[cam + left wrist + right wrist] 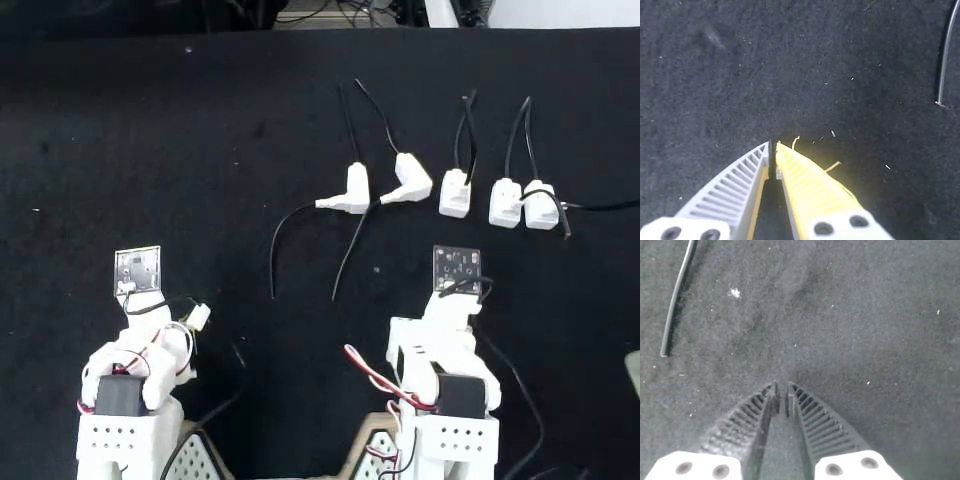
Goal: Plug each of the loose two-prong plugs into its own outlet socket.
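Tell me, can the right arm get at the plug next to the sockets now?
Probably yes. Only bare mat lies between the right gripper and that plug; nothing blocks the way, though it must stretch well forward.

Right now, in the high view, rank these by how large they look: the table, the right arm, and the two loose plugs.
1. table
2. right arm
3. left plug and right plug: they look alike, so I won't rank them.
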